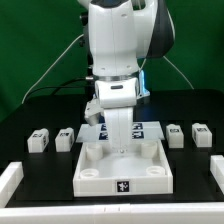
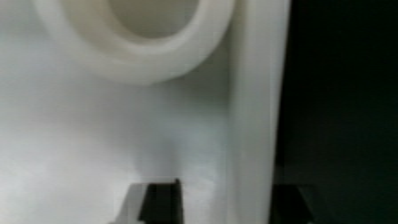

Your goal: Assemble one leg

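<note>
The claw (image 1: 118, 146) is low astride the raised rim of the large white square plastic tray (image 1: 150, 178), close to its round socket (image 2: 135, 45). Whether the claw is spread or pinching cannot be told. Each small stubby white plastic leg (image 1: 66, 137) lies untouched on the black table (image 1: 30, 110) beside the tray. Recommended: square the tray first, then lower a leg upright over the socket.

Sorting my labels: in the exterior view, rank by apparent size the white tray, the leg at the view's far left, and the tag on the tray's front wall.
1. white tray
2. far-left leg
3. tag, smallest though nearest the camera
</note>
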`<state>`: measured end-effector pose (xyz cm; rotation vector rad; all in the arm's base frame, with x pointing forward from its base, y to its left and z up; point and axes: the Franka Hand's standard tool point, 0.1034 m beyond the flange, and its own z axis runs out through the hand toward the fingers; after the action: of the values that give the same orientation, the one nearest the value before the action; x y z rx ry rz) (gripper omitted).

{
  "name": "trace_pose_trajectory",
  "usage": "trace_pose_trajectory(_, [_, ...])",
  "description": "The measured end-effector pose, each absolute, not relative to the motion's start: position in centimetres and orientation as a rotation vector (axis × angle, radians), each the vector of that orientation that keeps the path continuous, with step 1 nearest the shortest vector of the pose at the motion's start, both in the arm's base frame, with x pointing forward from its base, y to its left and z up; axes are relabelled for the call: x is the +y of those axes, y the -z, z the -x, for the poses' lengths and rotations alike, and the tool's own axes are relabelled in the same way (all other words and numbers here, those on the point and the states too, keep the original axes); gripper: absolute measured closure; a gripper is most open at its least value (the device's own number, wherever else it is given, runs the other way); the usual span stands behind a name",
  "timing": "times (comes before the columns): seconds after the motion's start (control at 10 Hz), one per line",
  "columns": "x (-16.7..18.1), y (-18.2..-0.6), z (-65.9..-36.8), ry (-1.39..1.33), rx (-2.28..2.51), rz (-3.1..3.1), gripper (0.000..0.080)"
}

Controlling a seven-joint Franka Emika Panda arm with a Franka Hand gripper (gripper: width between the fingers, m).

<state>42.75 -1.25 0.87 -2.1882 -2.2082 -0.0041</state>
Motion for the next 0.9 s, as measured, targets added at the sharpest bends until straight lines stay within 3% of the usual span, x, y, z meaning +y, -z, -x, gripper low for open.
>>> trace_pose_trajectory(0.1, [-1.25, -0.86, -42.74, 0.004, -2.208, 2.188, 0.0691])
trace_pose_trajectory(0.2, [-1.27, -0.88, -42.77, 0.005, -2.208, 2.189, 0.0691])
trace_pose_trajectory(0.3, [-1.27, -0.88, -42.77, 0.005, -2.208, 2.189, 0.0742])
trace_pose_trajectory(0.9, [-1.26, -0.89, -42.81, 0.006, -2.208, 2.190, 0.0742])
